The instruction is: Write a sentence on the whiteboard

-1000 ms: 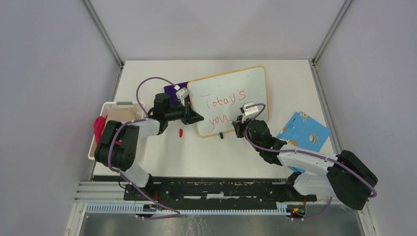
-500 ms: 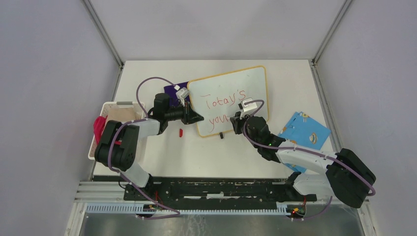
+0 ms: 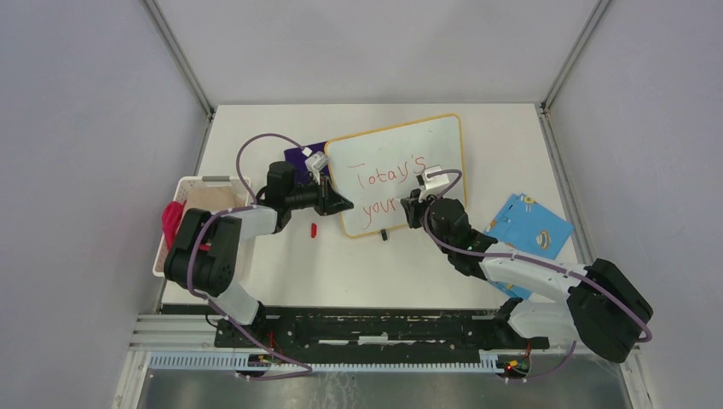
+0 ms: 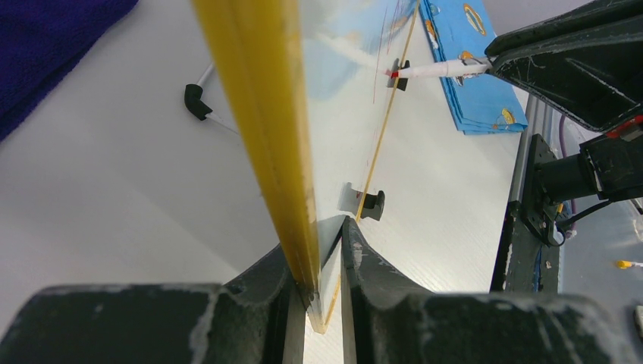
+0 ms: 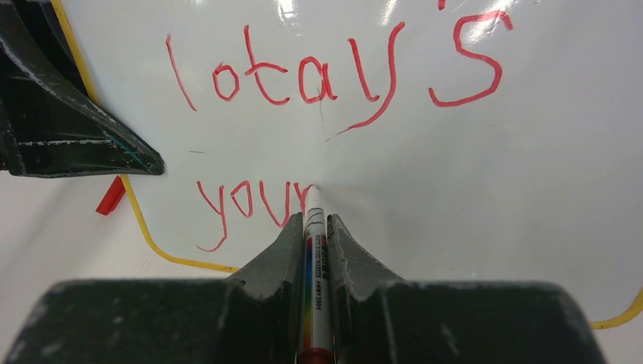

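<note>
Pinches the whiteboard (image 3: 435,141) by its yellow edge with the left end effector (image 4: 318,250), on the bench (image 3: 341,273); clamps the marker (image 5: 315,288) in the right end effector (image 5: 314,224), tip touching the sentence (image 5: 334,76) after "your". Risks crooked letters from a slipping board under pen pressure

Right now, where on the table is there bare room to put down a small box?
Bare table lies between the whiteboard and the near edge, and between the whiteboard and the right edge, behind the blue cloth. It is crowded left of the whiteboard, where the left claw, a red piece and the basket sit.
</note>
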`<state>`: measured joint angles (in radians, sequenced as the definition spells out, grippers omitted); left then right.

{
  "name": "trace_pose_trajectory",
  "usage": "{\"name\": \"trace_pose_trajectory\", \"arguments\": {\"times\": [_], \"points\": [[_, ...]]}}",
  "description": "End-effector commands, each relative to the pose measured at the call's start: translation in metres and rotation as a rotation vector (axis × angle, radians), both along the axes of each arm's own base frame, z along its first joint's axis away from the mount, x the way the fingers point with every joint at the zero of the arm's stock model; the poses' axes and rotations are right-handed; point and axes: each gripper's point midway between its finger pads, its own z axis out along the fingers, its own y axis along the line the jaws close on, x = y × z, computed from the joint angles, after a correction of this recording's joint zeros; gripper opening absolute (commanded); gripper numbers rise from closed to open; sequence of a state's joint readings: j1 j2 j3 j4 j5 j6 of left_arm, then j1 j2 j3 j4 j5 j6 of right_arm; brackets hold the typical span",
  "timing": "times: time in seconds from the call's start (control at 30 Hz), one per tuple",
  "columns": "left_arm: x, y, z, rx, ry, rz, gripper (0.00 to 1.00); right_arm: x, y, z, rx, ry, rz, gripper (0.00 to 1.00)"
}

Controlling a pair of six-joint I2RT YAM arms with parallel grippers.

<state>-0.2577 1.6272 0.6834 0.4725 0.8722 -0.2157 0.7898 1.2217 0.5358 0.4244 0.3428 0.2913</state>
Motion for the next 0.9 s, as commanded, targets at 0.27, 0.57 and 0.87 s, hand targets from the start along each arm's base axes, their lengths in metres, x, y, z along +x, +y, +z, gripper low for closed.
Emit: {"name": "trace_pose_trajectory", "arguments": {"times": [0.27,0.57,0.87], "points": [[-0.001,0.019,-0.055,0.183,0.067,0.08,0.02,0.01,-0.021,0.016,0.013,-0.051,-0.084,0.0],[-0.002,0.018,-0.055,0.184,0.069,0.079,0.02,-0.001,-0.016,0.059,0.098,-0.117,-0.018,0.0],[-0.002,0.019,-0.056,0.185,0.074,0.081,0.02,-0.013,-0.071,0.044,-0.008,-0.123,-0.186,0.0]]}}
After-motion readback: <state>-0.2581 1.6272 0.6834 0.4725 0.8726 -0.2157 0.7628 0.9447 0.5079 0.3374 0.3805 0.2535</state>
